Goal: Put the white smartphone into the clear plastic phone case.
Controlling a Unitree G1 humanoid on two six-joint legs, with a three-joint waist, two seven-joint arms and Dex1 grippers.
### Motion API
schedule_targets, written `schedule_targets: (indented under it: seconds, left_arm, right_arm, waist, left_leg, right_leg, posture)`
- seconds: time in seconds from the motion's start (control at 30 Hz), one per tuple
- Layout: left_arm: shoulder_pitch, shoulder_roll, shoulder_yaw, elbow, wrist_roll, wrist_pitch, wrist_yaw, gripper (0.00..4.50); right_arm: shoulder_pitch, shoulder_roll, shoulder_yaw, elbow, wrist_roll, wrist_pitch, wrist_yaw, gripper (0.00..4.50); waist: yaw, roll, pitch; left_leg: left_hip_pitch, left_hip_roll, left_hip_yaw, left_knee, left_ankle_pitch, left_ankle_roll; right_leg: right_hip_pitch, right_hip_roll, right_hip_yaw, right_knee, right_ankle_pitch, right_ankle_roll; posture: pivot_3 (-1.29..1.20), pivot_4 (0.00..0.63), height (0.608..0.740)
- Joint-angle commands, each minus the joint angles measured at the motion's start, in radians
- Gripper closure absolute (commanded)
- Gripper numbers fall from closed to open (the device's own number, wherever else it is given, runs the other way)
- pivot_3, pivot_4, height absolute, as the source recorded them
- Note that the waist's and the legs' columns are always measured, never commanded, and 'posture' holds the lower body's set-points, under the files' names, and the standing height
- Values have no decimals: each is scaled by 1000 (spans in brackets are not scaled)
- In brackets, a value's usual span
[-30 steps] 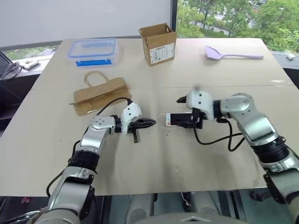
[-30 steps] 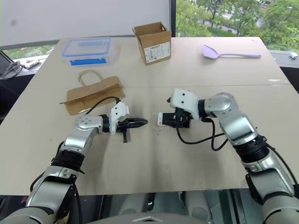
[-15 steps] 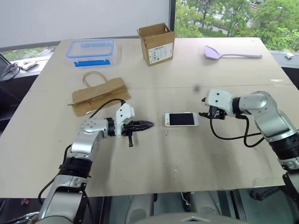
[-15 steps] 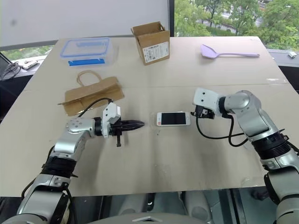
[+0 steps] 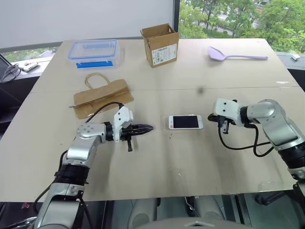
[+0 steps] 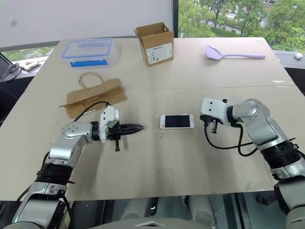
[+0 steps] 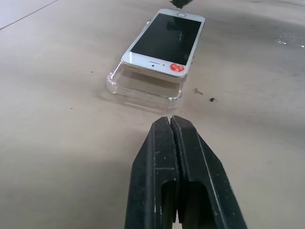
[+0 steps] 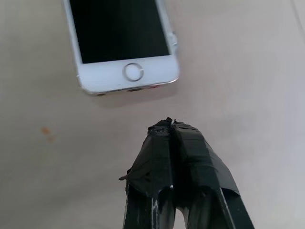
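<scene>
Both sets of fingers are pressed shut and hold nothing. The white smartphone (image 7: 164,40) lies on the clear plastic phone case (image 7: 143,91), between the left gripper (image 5: 145,128) and right gripper (image 5: 224,130). It sits too far right, so next, push it left into the case.

Office or lab — worktable (image 5: 157,167) by window (image 5: 228,16); trees outside

Silver arms, black cables, taped black pincer (image 8: 172,125)
</scene>
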Motion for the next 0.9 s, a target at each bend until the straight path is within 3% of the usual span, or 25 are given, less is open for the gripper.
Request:
schedule_targets:
  seconds: [0.03,0.7,0.9]
  left_arm:
    - [3,15,14,-17,-2,-9,1,4500]
    - [11,20,9,-129,-15,80,52,4500]
    - [10,17,6,-164,-18,118,65,4500]
  right_arm:
    - [-5,11,-21,-50,15,0,7,4433]
    - [-44,83,-29,19,2,-59,-21,4433]
    - [-68,81,-119,-56,164,52,59,4433]
  waist:
    - [0,0,0]
    - [0,0,0]
    - [1,0,0]
  left_leg:
    - [0,0,0,0,0,0]
    - [0,0,0,0,0,0]
    - [0,0,0,0,0,0]
  right_leg:
    - [0,0,0,0,0,0]
    - [0,0,0,0,0,0]
    - [0,0,0,0,0,0]
  posture:
    - [0,150,740]
    - [0,150,740]
    - [0,150,740]
